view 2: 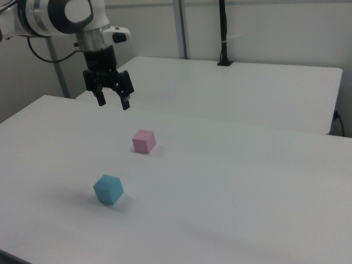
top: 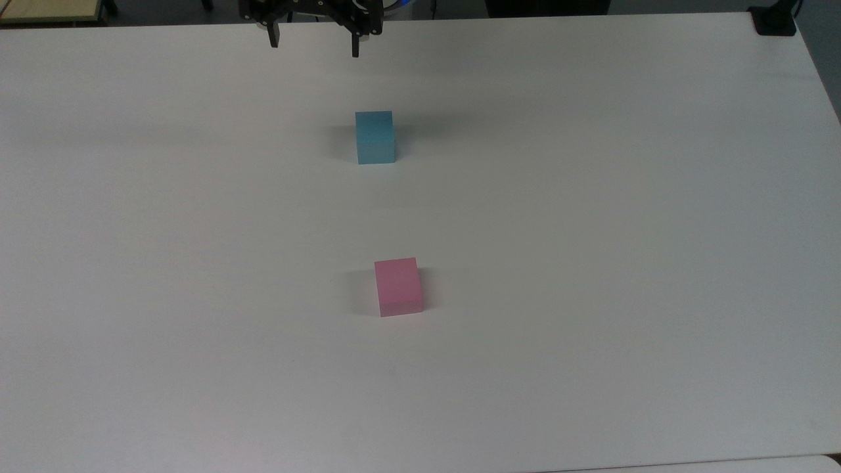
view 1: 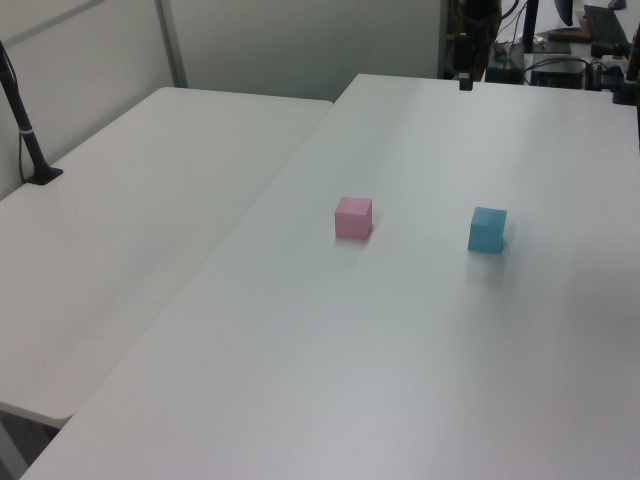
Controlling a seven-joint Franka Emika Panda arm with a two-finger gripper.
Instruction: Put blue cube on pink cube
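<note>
Right, your blue cube sits flat on the white bench, out in the open with nothing touching it. Look down the top view and the pink cube lies well apart from it, lower in that picture and a shade to the top view's right, also resting on the bench by itself. In the left view the pink cube is to the left view's left of the blue one; in the right view the blue cube sits nearer the camera than the pink. Your pincer hangs in the air above the bench, clear of both cubes, fingers spread wide and holding nothing. A second white table adjoins the bench.
</note>
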